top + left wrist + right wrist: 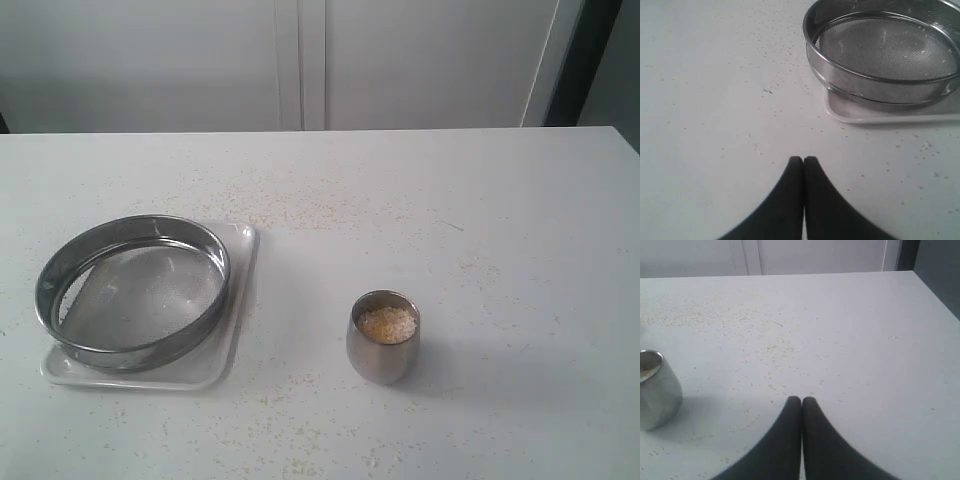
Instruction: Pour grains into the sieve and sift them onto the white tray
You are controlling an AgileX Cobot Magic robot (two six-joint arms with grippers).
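The round steel sieve [133, 290] [885, 55] rests on the white tray [215, 372] [890, 115] at the left of the table, its mesh nearly bare. A small steel cup [383, 338] [657, 390] stands near the middle front, holding the pale grains [386, 324]. Neither arm shows in the exterior view. My left gripper [803, 159] is shut and empty above bare tabletop, short of the tray. My right gripper [801, 399] is also shut and empty, over the table with the cup off to one side.
Stray specks of grain [300, 212] [775, 347] lie scattered over the white tabletop. A pale wall with panel seams [300, 60] runs behind the table's far edge, and the table's right corner [612, 130] meets a dark gap.
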